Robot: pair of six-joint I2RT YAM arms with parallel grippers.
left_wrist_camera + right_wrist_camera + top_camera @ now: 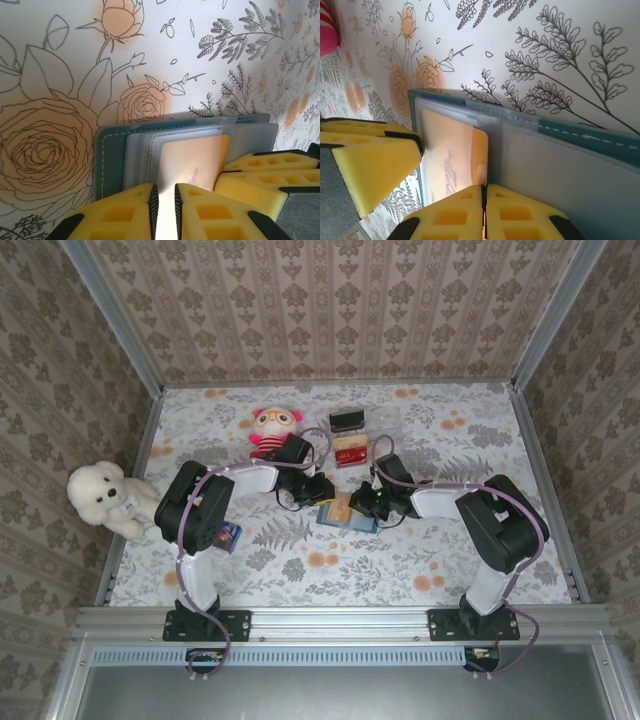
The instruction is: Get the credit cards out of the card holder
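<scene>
The holder (350, 518) lies open on the table (450, 570) near the middle, between the two hands. The left wrist view shows its teal cover (112, 160) with clear sleeves fanned on top. An orange card (192, 165) sits mostly inside a sleeve, its edge sticking out past the sleeve's rim, but it is not yet out. In the right wrist view the same card (450, 150) shows through the frosted plastic beside the stitched cover (580, 135). Farther off, a red card (350, 450) lies by the clear tray (385, 425) and looks already removed. By my reading, one card is done and at least this one is left. The left hand (164, 192) is closed to a narrow slit, with the pale orange card running down into the gap. It does not grip the card. The right hand (484, 190) is closed to a hairline on the orange card's exposed edge. Its fingers (270, 170) rest on the holder's right panel. Outward stand a black block (347, 421), a doll (275, 430), a white plush dog (105, 498) at the left edge and a blue box (228, 536).
</scene>
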